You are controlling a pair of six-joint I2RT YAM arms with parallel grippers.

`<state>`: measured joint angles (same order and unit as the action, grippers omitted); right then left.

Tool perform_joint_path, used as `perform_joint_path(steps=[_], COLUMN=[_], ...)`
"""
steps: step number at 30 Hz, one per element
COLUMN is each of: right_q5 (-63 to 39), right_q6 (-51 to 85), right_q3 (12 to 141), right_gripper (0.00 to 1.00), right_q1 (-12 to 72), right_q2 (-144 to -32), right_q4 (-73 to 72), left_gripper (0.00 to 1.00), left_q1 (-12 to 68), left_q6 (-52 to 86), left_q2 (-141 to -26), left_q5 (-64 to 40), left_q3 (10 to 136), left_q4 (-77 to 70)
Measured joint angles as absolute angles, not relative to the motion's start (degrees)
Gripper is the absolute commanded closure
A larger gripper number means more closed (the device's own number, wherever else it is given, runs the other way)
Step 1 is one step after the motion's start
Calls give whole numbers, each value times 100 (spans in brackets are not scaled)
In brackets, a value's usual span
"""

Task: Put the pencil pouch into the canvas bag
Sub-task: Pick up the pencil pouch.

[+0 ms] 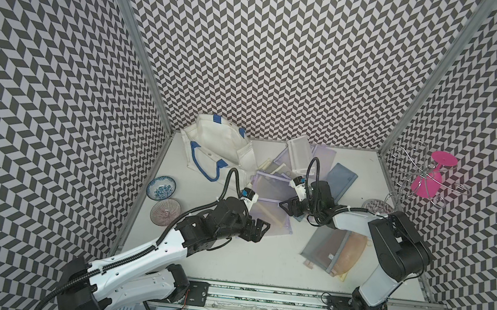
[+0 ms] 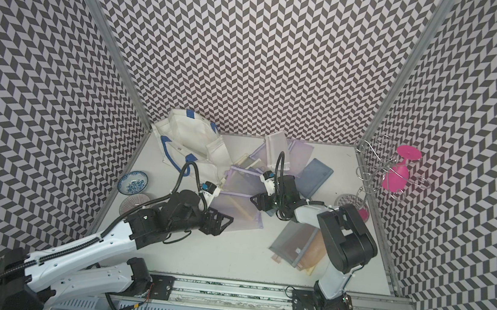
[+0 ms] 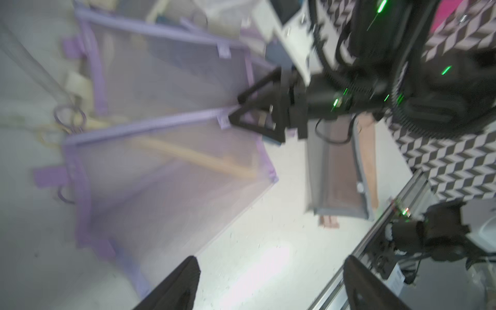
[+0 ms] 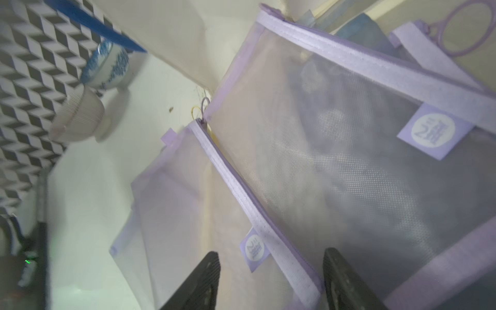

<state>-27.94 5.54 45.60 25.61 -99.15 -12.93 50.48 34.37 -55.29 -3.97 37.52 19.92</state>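
**Pencil pouch**: lilac mesh, lying flat on the white counter in mid-field, between my two arms.

**Right gripper**: the fingers are half-spread, astride the near end of the pouch's zipper band. The wrist view shows a gap on either side of the band, so I read no pinch yet. The band marks the pouch's long axis and runs straight ahead of these fingers, toward the left arm.

**Left gripper**: the fingers are wide and empty, over bare counter just beside the pouch's near edge. I judge the right arm the nearer and the better aligned for the grasp.

**Second lilac pouch**: it abuts or overlaps the first along the zipper edge and could be dragged with it.

**Canvas bag**: slumped in the far left corner, beyond the pouch from both arms. I cannot tell how far its mouth gapes.

**Room:** a grey pouch and a blue pouch lie to the right. A blue-patterned bowl and a ribbed bowl sit by the left wall, and a pink glass is at the right wall. Chevron walls close in on three sides.
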Motion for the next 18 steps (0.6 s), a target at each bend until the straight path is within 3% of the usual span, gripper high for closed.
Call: perform_joint_path(steps=[9,13,18], right_q5=[-2991,-3124,-3288], right_q6=[742,869,1074], right_q3=[4213,3791,3555], right_gripper=[53,56,57], right_q1=[2596,2650,2775], right_q2=[-9872,-9688,-9616], right_q4=[-1612,-1732,-2049], left_gripper=[34,33,24], left_q1=[4442,4042,4007], left_q6=[4449,4766,5120], left_q2=[-6029,-6202,-6274], left_q5=[-786,-945,-1028], left_q3=[2853,2504,2200], left_q4=[475,36,-379])
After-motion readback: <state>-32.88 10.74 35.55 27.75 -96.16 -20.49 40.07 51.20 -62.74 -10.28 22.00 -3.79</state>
